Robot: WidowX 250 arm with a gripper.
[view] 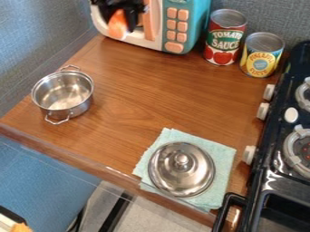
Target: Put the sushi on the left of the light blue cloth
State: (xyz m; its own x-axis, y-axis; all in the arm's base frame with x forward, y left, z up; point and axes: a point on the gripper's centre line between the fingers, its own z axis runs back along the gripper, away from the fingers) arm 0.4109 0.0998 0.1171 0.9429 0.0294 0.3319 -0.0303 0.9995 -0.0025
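Note:
At the top left, in front of the toy microwave, the black gripper [120,10] is shut on the orange-and-white sushi [118,26], which hangs below it. The light blue cloth [223,156] lies at the counter's front edge, right of centre. A round metal lid [181,170] with a knob rests on the cloth. Bare wood lies between the cloth's left side and the metal pot.
An open metal pot [63,94] stands at the left. The toy microwave [176,27] is at the back, with a red can [225,38] and a yellow can [261,55] to its right. A black stove [279,131] borders the wooden counter [139,104] on the right.

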